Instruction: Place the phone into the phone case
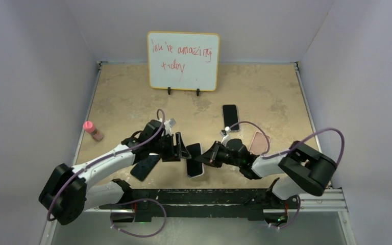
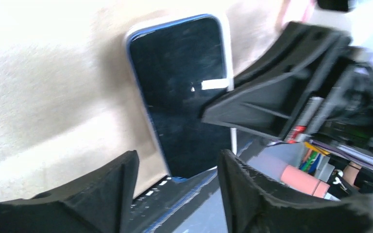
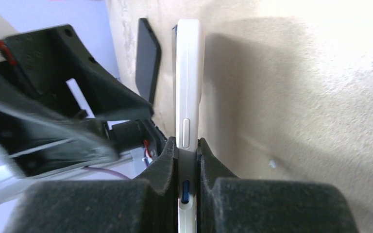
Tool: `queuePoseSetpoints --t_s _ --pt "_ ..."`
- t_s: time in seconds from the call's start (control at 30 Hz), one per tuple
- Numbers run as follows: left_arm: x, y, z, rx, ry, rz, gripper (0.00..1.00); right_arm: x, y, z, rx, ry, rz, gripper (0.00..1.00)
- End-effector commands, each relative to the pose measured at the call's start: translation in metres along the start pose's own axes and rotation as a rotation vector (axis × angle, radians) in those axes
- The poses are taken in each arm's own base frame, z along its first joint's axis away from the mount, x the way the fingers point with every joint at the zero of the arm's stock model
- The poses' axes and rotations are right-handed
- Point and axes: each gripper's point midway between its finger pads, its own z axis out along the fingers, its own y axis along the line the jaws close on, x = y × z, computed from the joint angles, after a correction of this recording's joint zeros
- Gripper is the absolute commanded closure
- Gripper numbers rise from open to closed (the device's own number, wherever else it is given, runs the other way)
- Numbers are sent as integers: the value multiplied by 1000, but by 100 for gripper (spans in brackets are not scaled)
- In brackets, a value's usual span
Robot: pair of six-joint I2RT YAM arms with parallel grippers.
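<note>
A phone (image 1: 194,154) with a black screen and blue edge is held in a white phone case (image 1: 197,174) above the table's middle front. In the left wrist view the phone (image 2: 184,97) sits inside the case's white rim (image 2: 228,48). My right gripper (image 1: 210,156) is shut on the side of the cased phone. The right wrist view shows its jaws (image 3: 188,145) clamping the white case (image 3: 188,73) edge-on, with a blue button (image 3: 185,190) between the pads. My left gripper (image 1: 182,148) is open at the phone's left side, its fingers (image 2: 177,160) straddling the phone's near end.
A second dark phone (image 1: 145,166) lies left of the cased phone and shows in the right wrist view (image 3: 148,58). A third phone (image 1: 229,117) and a pink case (image 1: 260,142) lie to the right. A pink bottle (image 1: 93,130) stands far left, and a whiteboard (image 1: 183,61) at the back.
</note>
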Motion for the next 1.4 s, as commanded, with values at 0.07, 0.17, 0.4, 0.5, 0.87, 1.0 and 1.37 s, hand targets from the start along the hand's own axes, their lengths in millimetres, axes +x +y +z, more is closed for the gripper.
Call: queuePoseSetpoints --t_s 0.07,0.17,0.4,0.5,0.87,1.0,1.37 --pt "-43 -77 -58 133 -139 196 24 -23 58 -27 -108 -70 -155 100" --pt "-49 -99 -77 176 -166 248 21 -32 76 -44 -120 -111 -219 100" --pt "-54 -138 -107 288 -203 302 10 -35 130 -86 -300 -177 -311 100" --pt "-52 -150 -113 339 -195 324 8 -30 160 -105 -436 -184 -349 100" --pt "-48 -196 -146 615 -278 378 9 -15 217 -150 -728 -173 -401 100" --pt "-47 -201 -151 657 -290 376 9 -10 226 -157 -786 -155 -410 100" --pt "-46 -219 -172 801 -360 385 22 4 238 -171 -900 -92 -423 100"
